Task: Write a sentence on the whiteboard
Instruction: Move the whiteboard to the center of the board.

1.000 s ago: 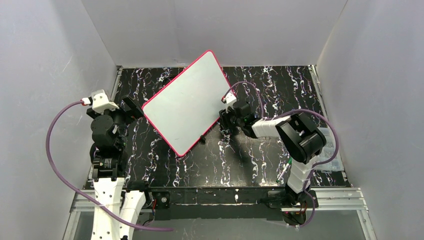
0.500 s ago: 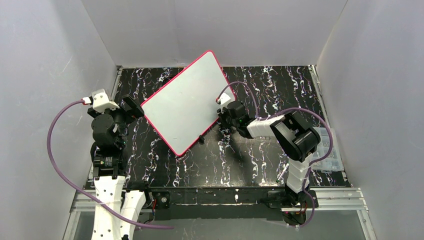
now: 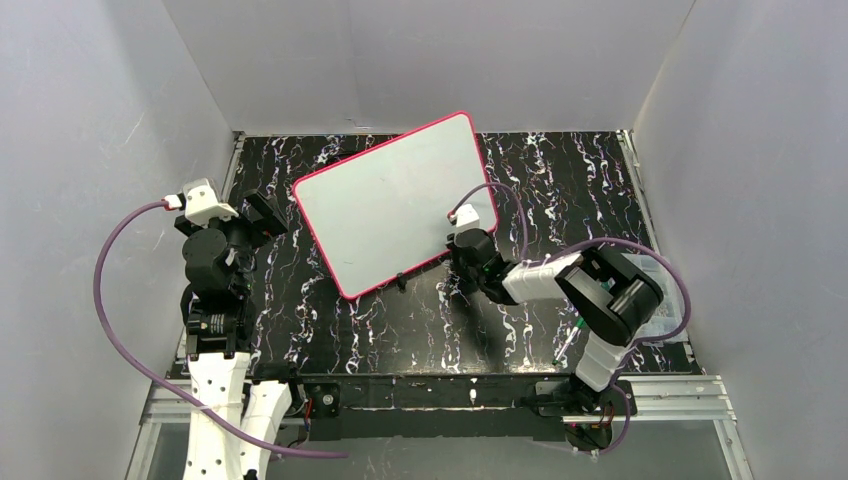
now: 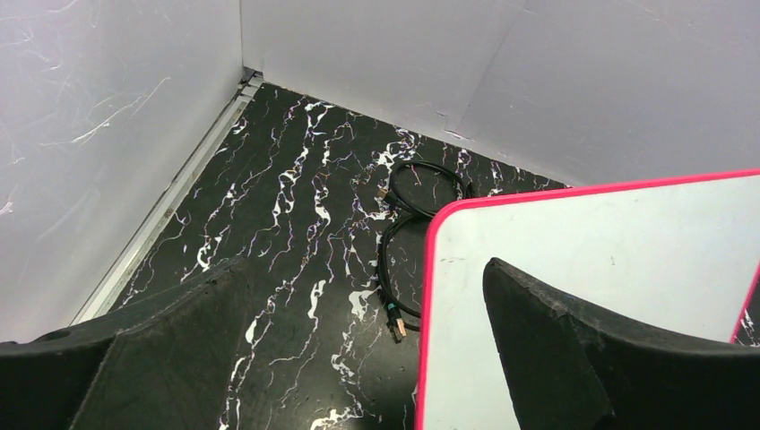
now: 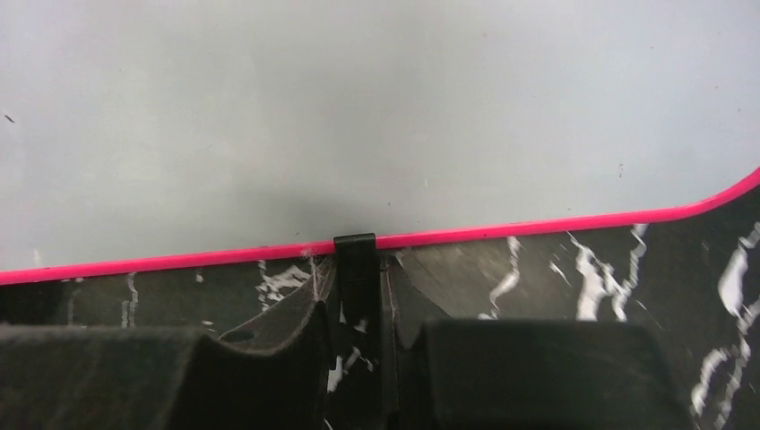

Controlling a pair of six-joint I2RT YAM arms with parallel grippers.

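Board: propped at a slant on the black marbled counter, towards the far middle, turned askew so that its left corner is nearer the left arm and its far right corner is close to the back wall.
Board surface: seen as glossy white with a thin pink-red rim and rounded corners; a few tiny dark specks are noticed in the right wrist view.
Clip: black, fixed on the board's near rim; a second clip is seen further left on the same edge.
Right hand: set at the near edge of the board, close to its near right corner; its fingers are clenched on the clip, which is pinched between them.
Left hand: held high up near the board's left corner with its fingers spread wide and nothing held; the board is not touched.
Cable: black, looped on the counter by the far left corner, partly tucked under the board's rim.
Pen: thin, green-tipped, lying by the right arm's base.
Box: clear plastic, placed at the counter's right edge behind the right arm.
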